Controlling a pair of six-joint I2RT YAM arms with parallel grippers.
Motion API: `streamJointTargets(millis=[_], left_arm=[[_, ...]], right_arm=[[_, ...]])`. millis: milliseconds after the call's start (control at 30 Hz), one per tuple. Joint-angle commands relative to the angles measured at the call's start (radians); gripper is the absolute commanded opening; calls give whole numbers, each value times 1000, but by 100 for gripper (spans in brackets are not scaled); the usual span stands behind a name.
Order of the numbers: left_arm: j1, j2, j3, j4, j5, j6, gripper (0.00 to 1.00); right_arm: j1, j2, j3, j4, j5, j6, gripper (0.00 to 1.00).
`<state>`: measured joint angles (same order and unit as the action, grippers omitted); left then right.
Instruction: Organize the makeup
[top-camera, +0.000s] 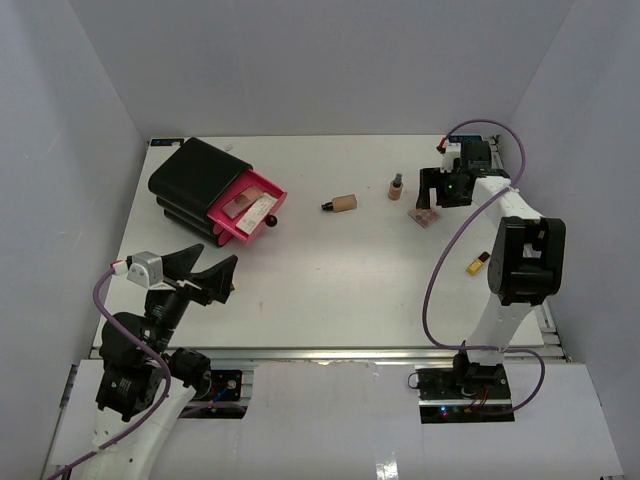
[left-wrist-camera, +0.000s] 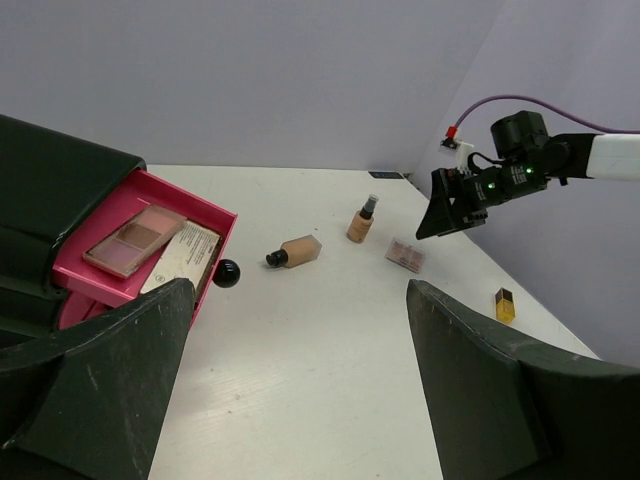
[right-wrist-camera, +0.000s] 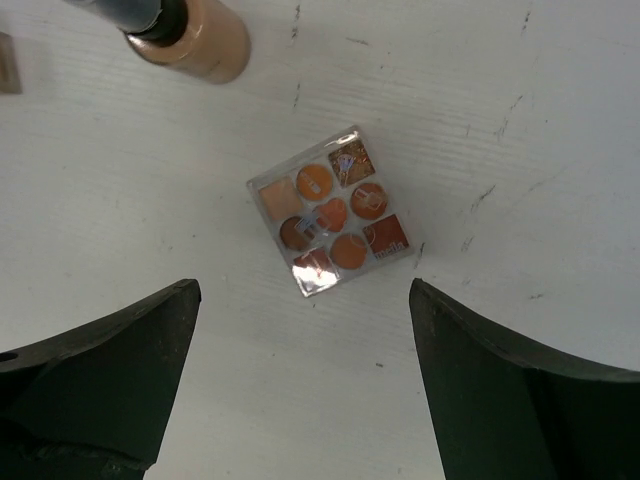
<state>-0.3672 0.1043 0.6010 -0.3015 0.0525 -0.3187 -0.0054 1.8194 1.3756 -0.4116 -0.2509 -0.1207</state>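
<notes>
My right gripper hangs open and empty just above the multi-shade square palette, which lies flat on the table. The tiny tan bottle stands beside it. The beige black-capped foundation tube lies on its side mid-table. A gold-and-black lipstick lies near the right edge. A pink palette and a rectangular palette lie in the open pink drawer. My left gripper is open and empty at the near left.
The large black case stands at the back left, its pink drawer pulled out with a black knob. White walls enclose the table on three sides. The right arm's purple cable loops over the right side.
</notes>
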Motion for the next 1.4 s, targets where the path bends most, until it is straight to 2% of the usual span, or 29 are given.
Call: streamJointTargets(millis=[0,167,367,767,1133,1200,1267,1300,1367], left_arm=[[8,16,-4,19,18,3,98],[10,22,-3,16,17,3,98],[9,23,-3,16,15,4,98],[13,25,-3,15,10,4,98],[14,21,-3,15,9,3,98],[14,21,-3,13,9,3,98],[14,21,-3,13,7,3,98],[14,21,-3,13,7,3,98],[14,21,-3,13,7,3,98]], right_arm=[[29,66,127,23,66,-60,91],[36,167,225,-70,31,-226,90],[41,238,273,-113,65,-292,90],[48,319,304,-190,16,-297,90],[52,310,270,-200,26,-312,91],[56,313,267,-199,52,-313,93],[60,315,264,-199,62,-315,99],[63,316,264,-199,67,-317,98],[72,317,263,-199,84,-318,88]])
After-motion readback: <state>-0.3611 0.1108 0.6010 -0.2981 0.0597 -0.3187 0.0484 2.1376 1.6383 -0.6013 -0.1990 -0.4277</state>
